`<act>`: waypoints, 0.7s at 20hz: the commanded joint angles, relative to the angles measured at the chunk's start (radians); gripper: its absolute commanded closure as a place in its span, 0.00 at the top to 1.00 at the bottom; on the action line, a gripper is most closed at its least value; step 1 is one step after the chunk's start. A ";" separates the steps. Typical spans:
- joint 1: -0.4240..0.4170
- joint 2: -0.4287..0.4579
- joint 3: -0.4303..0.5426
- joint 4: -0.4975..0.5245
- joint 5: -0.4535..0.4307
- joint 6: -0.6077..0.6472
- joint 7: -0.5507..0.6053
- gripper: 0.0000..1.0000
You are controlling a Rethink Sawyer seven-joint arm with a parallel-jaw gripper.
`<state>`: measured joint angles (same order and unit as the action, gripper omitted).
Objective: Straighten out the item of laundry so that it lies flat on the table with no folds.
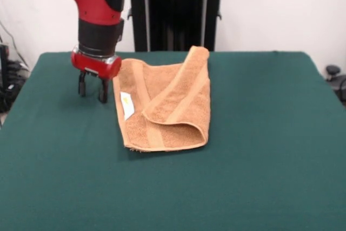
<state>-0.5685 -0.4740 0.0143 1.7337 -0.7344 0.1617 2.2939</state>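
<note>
gripper (92,91): two dark fingers pointing down, parted by a narrow gap, holding nothing; hangs just above the table (259,187).
towel (162,104): just beside the gripper, on the picture-right of it, apart from the fingers; nearest edge is the long side carrying the white tag (126,105).
lay: not flat; one side folded over the rest in a diagonal flap, rounded fold running from the far corner down to the near edge, a loop showing at the near end.
material: terry cloth, judged soft, limp and light; likely to drape and drag rather than slide stiffly; not fragile.
hold: judged best at the flap's free edge or its near corner, pinching the top layer only, then drawing it away from the gripper's side to open the fold.
risk: pinching both layers would move the whole towel.
</note>
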 commanded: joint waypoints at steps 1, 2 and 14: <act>-0.090 0.187 0.158 -0.307 0.046 0.556 -0.412 1.00; -0.088 0.193 0.171 -0.328 0.047 0.587 -0.419 1.00; -0.079 0.156 0.270 -0.433 0.074 0.884 -0.433 1.00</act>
<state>-0.6153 -0.3887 0.2105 1.4422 -0.6394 0.9441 2.1695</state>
